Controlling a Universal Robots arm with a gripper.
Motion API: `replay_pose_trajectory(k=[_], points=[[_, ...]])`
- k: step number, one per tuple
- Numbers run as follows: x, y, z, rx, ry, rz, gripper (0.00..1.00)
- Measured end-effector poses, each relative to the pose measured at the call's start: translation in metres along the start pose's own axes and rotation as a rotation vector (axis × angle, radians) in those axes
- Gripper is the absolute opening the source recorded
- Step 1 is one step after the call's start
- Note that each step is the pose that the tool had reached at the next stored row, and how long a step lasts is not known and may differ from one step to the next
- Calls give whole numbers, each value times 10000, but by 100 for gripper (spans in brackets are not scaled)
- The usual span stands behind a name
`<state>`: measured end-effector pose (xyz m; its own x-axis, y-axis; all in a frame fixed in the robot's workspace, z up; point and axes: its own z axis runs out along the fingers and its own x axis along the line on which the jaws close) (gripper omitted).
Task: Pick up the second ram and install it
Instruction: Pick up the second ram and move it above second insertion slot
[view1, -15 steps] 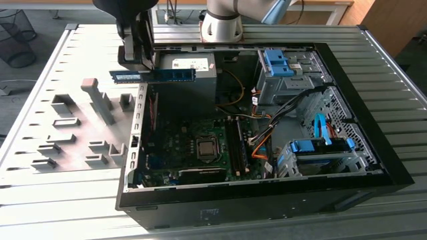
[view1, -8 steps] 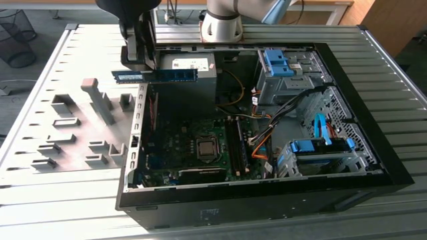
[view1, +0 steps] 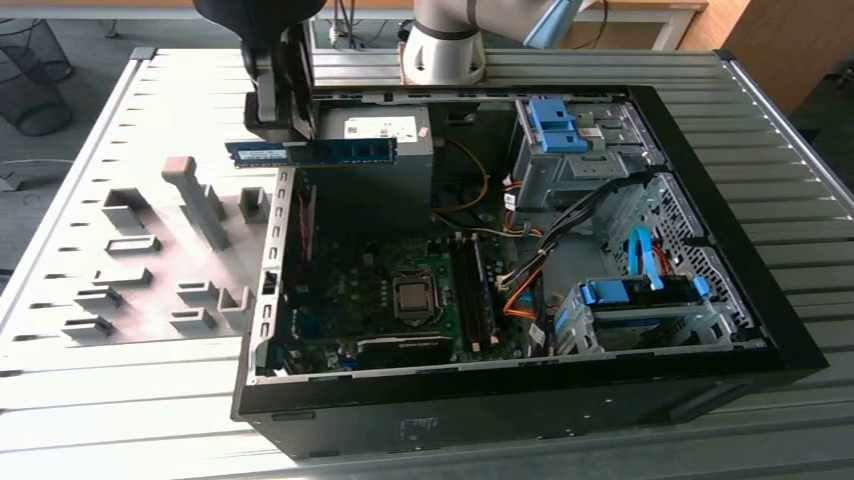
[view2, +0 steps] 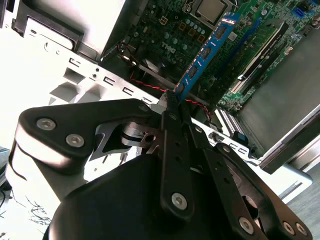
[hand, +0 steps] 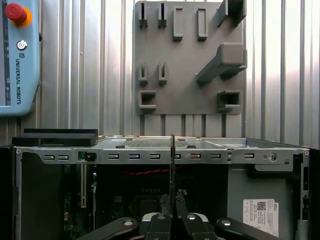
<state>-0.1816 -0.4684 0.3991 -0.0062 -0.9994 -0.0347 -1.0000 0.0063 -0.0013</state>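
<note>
The second ram (view1: 314, 151) is a thin green-blue stick with black chips. It hangs level in the air over the left edge of the open computer case (view1: 747, 330), toward the exterior view's left. My gripper (view1: 286, 140) is shut on it near its middle. In the second wrist view the ram (view2: 205, 52) juts out from between the black fingers (view2: 175, 115), above the green motherboard (view2: 170, 35). The first wrist view shows the ram (hand: 172, 165) edge-on, rising from my gripper (hand: 172, 202). The motherboard's long black memory slots (view1: 471, 290) lie beside the processor socket (view1: 414, 297).
A grey fixture plate (view1: 147, 270) with upright grey blocks lies on the ribbed table at the exterior view's left. Inside the case are a power supply (view1: 380, 135), blue drive brackets (view1: 554, 125) and loose cables (view1: 534, 270). A teach pendant (hand: 17, 55) lies on the table.
</note>
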Motion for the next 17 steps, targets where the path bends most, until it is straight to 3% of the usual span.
replay_pose_trajectory(k=[17], points=[[0,-46,8,0,0,-1,14]])
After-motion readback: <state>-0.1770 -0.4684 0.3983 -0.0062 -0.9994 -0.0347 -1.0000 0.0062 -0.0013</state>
